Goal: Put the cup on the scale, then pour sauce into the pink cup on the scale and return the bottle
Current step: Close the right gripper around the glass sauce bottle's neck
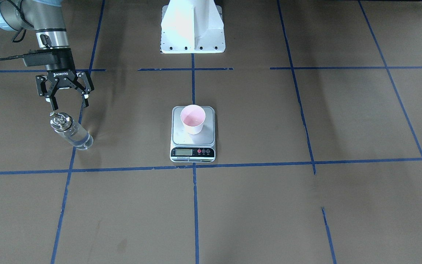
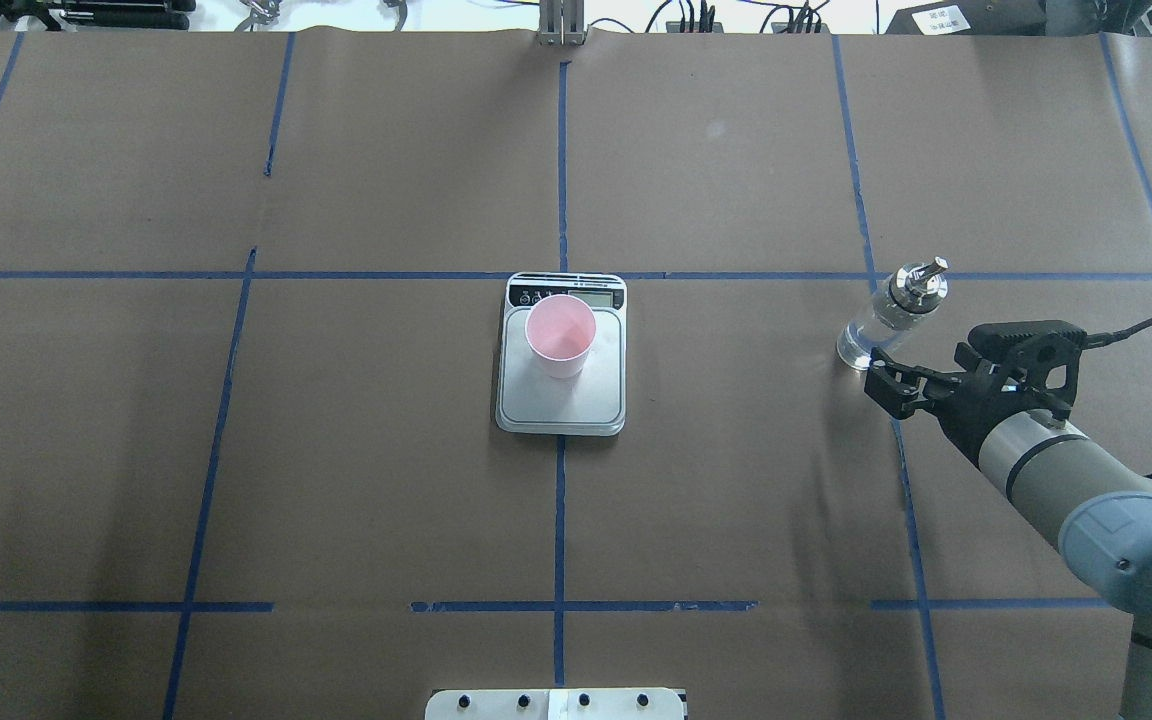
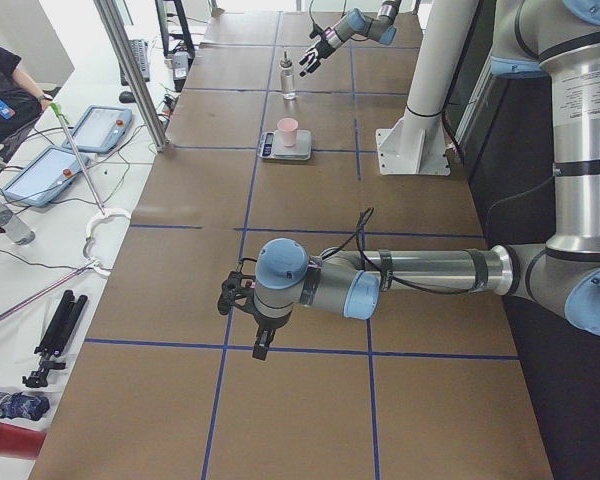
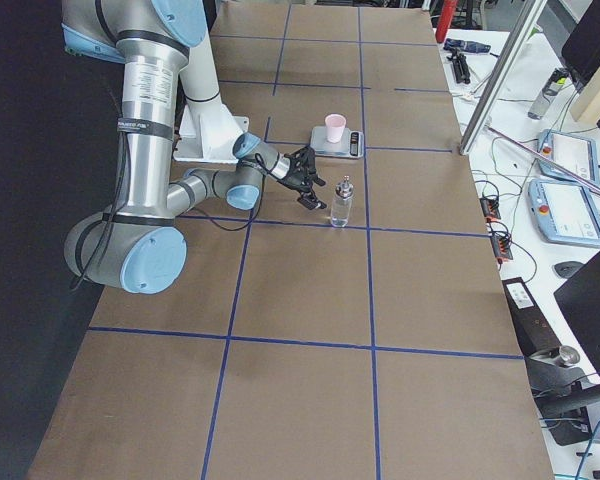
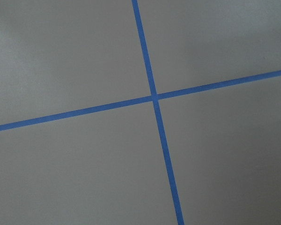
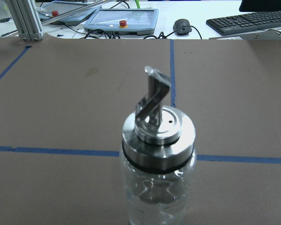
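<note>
The pale pink cup [image 1: 193, 119] stands upright on the silver scale [image 1: 181, 138] at the table's middle, and both show from overhead, cup [image 2: 560, 335] on scale [image 2: 561, 408]. The clear glass bottle [image 1: 70, 131] with its silver spout cap stands upright on the table, holding clear sauce [image 6: 154, 201]. My right gripper [image 1: 69, 106] is open and empty, just on the robot's side of the bottle [image 2: 891, 315], apart from it. The right wrist view looks at the cap from close range. My left gripper [image 3: 245, 320] shows only in the exterior left view, far from the scale; I cannot tell whether it is open.
The white robot pedestal [image 1: 192, 29] stands behind the scale. Blue tape lines [image 5: 154, 98] cross the brown table cover. Tablets and a keyboard [image 6: 253, 21] lie beyond the far table edge.
</note>
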You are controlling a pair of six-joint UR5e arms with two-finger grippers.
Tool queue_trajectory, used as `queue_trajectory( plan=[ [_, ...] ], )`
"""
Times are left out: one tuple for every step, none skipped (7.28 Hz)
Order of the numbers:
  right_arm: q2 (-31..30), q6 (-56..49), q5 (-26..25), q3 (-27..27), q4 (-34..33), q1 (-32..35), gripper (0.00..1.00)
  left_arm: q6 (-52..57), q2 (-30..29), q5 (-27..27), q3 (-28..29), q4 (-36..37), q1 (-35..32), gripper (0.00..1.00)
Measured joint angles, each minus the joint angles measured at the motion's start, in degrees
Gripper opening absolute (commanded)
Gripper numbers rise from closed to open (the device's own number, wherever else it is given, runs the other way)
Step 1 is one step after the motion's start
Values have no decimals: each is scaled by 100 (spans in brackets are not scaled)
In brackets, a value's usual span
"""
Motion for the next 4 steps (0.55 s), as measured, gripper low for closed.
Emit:
queue_trajectory(
  plan=[
    [17,-16,-175,-119,112,-51,100,3,12,0,-7,-7,-4,100],
    [64,-31,-316,-280,285,-99,100,6,19,0,-11,-11,-5,100],
    [182,-46,-454,-463,408,-138,100,8,23,0,-14,-12,-7,100],
    [326,-52,-596,-652,463,-168,100,7,24,-1,-15,-12,-7,100]
  ],
)
